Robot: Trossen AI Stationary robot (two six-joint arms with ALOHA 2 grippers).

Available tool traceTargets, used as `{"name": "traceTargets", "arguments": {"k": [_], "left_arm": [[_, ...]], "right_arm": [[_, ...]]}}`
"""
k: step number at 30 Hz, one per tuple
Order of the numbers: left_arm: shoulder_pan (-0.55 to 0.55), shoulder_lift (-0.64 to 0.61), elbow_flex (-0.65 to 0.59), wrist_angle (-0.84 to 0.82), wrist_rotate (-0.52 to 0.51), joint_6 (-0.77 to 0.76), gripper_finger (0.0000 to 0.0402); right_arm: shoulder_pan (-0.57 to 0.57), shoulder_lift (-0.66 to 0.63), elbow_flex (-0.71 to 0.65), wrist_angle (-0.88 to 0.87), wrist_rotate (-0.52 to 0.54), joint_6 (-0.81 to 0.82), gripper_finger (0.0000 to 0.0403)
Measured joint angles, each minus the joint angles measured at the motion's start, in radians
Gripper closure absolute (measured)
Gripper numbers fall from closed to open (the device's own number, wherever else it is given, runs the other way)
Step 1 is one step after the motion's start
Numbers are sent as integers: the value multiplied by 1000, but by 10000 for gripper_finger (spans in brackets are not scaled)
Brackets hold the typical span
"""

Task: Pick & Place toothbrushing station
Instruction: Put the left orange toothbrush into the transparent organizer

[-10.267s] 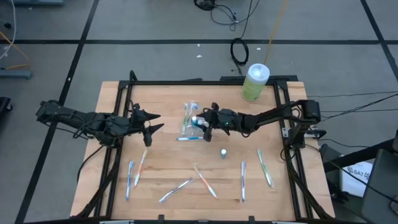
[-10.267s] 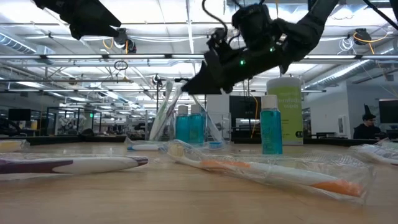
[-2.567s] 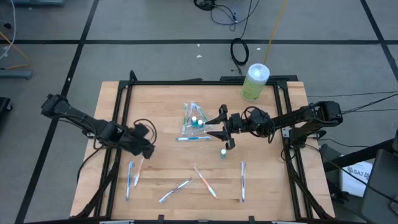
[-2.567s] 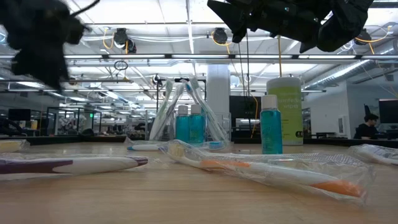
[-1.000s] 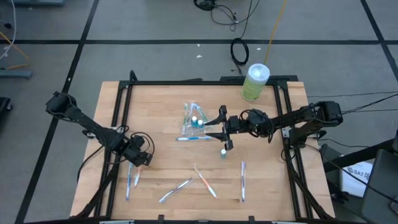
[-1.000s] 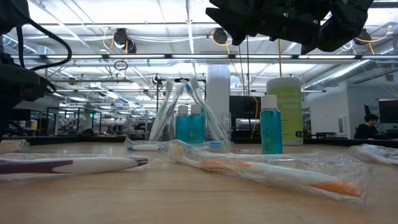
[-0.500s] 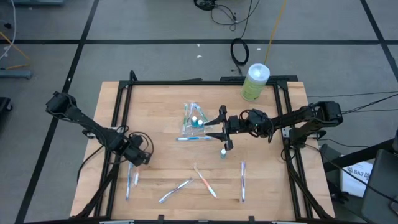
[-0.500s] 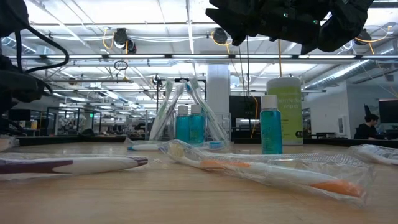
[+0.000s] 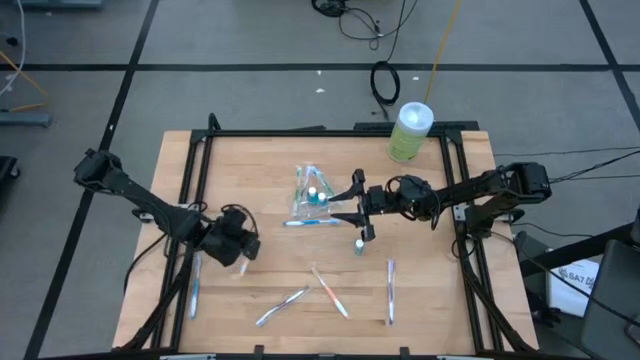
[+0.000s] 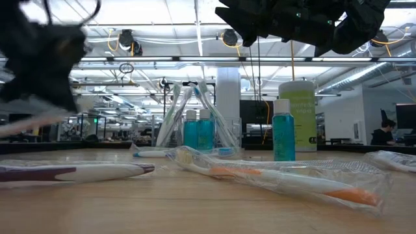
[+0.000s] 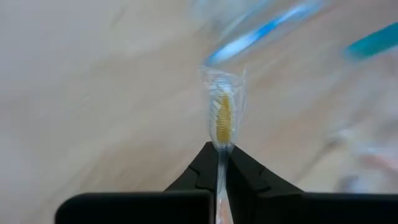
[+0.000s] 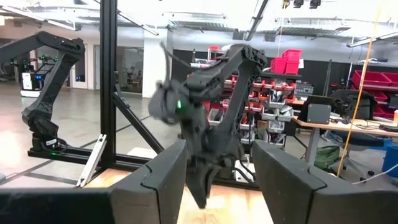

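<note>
Left wrist view alone shows left gripper (image 11: 219,163) jaws clamped on wrapped toothbrush (image 11: 222,118); right gripper (image 12: 217,177) jaws apart.

Table (image 9: 270,170) pale wood. Canister (image 9: 409,131) pale green, white lid. Tube (image 10: 283,130) teal. Grippers black. Gripped brush (image 11: 223,117) yellow-bristled, clear wrapper. Near brush (image 10: 292,182) orange-white; another (image 10: 78,171) purple-white.

Your path across the surface (image 9: 255,175) toward the cup (image 9: 308,196) is open; the right hand (image 9: 352,209) hovers just beside it, blocking that side.
</note>
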Motion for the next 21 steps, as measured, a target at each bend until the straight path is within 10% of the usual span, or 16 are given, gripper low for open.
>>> {"name": "traceTargets", "arguments": {"k": [9,15,21], "left_arm": [[109,-1,161,379,-389,723,390],[227,19,165,769,-358,1219,387],[349,74,165,873,-320,1305,392]], "right_arm": [[0,0,0,0,2,0,227],[0,0,0,0,2,8,227],[0,0,0,-25,2,38,227]]}}
